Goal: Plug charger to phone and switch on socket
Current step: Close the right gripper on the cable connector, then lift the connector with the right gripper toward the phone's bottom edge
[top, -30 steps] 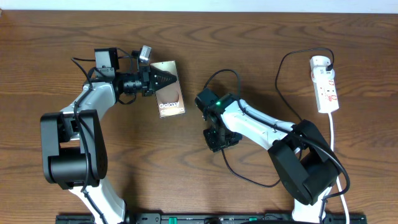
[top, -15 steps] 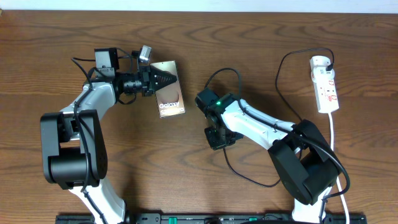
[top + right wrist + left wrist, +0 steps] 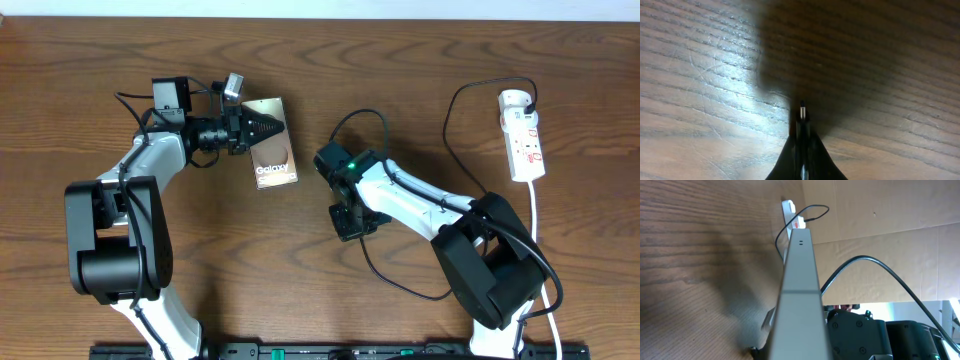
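Overhead, table: a brown wood-grain tabletop [image 3: 90, 60] carried everything, and both arms reached in from the near edge.
Socket: a white elongated power strip with red marks [image 3: 523, 135] lay out on the right, well apart from both tools, with the right arm nearer.
Phone: a flat brown-grey slab with white "Galaxy" lettering [image 3: 273, 158] sat left of centre, its long axis running near-to-far with a slight tilt.
Left gripper: the left gripper [image 3: 262, 130] was clamped on the phone's far end, jaws tight on the slab.
Right gripper: the right gripper [image 3: 351, 222] hung nose-down near mid-table, jaws pinched together on the charger's end.
Charger: a long thin black cable [image 3: 385, 275] trailed from that grip in loose loops.
Plug tip: a small metal tip [image 3: 801, 109] poked out just past the closed fingers.
Key relation: the phone lay to the left of the plug and farther out, with its free near end toward the right gripper. My call was that the plug had to swing round and line up with that long axis.
View difference: only the right wrist showed the tip. The left wrist showed the phone's pale narrow edge [image 3: 799, 280] pointing toward the strip [image 3: 789, 207]. Overhead gave only its face.
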Controlling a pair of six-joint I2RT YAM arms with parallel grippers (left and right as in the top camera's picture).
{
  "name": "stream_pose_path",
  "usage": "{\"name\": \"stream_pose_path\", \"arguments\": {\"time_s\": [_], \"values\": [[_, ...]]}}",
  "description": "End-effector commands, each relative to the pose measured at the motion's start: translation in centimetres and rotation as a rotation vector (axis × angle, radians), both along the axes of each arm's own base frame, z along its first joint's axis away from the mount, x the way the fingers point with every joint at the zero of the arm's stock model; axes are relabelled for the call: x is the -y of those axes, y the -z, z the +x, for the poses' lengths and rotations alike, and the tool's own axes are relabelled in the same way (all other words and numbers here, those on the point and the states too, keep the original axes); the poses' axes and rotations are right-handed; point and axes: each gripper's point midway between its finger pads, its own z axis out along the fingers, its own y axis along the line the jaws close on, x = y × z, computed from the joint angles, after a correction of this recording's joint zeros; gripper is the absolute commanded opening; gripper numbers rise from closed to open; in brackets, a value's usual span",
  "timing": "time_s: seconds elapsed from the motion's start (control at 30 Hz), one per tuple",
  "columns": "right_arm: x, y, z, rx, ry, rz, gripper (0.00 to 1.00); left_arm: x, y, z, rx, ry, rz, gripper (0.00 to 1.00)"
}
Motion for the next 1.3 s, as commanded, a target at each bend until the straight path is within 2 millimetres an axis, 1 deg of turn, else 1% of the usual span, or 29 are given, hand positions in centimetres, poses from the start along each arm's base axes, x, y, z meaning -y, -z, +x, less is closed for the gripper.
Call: {"name": "stream_pose_path", "arguments": {"time_s": [0.0, 0.07, 0.13, 0.27, 0.4, 0.53, 0.63, 0.7, 0.73, 0.83, 0.9, 1.03, 1.13, 1.17, 1.27], "values": [[0.3, 1.1, -0.8, -0.034, 0.006, -0.014, 0.01, -0.1, -1.0, -0.2, 0.036, 0.019, -0.025, 0.07], [0.2, 1.0, -0.8, -0.042, 0.006, -0.007, 0.01, -0.1, -1.0, -0.2, 0.036, 0.019, -0.025, 0.07], [-0.3, 0.6, -1.0, -0.068, -0.02, 0.03, 0.01, -0.1, -1.0, -0.2, 0.036, 0.019, -0.025, 0.07], [-1.6, -0.8, -1.1, -0.134, -0.052, 0.138, 0.01, -0.2, -1.0, -0.1, 0.037, 0.014, -0.024, 0.07], [-3.2, -2.8, -0.6, -0.184, -0.077, 0.285, 0.01, -1.2, -1.0, 0.2, 0.037, -0.008, -0.025, 0.07], [-5.6, -5.7, 0.5, -0.204, -0.142, 0.528, 0.01, -2.6, -1.1, 0.6, 0.026, -0.042, -0.032, 0.07], [-7.2, -8.5, 1.3, -0.209, -0.2, 0.729, 0.01, -3.6, -1.2, 0.7, 0.025, -0.06, -0.041, 0.07], [-7.9, -10.3, 1.7, -0.206, -0.236, 0.848, 0.01, -4.2, -1.4, 0.8, 0.026, -0.071, -0.048, 0.07], [-8.3, -11.5, 1.8, -0.2, -0.271, 0.939, 0.01, -4.6, -1.5, 0.8, 0.028, -0.075, -0.055, 0.07], [-9.2, -14.1, 1.7, -0.182, -0.346, 1.134, 0.01, -5.1, -2.0, 0.7, 0.047, -0.07, -0.078, 0.07], [-9.5, -15.2, 1.6, -0.166, -0.386, 1.212, 0.01, -5.1, -2.6, 0.7, 0.057, -0.056, -0.1, 0.07], [-10.5, -17.0, 1.9, -0.133, -0.435, 1.339, 0.01, -5.2, -3.3, 1.3, 0.053, -0.06, -0.105, 0.07], [-11.3, -19.1, 2.1, -0.114, -0.471, 1.467, 0.01, -5.4, -4.3, 2.1, 0.06, -0.065, -0.11, 0.07], [-11.5, -19.6, 2.3, -0.121, -0.463, 1.493, 0.01, -5.4, -4.7, 2.4, 0.062, -0.067, -0.112, 0.07], [-12.0, -20.1, 3.2, -0.13, -0.434, 1.499, 0.01, -5.6, -6.3, 3.3, 0.079, -0.084, -0.114, 0.07]]}}
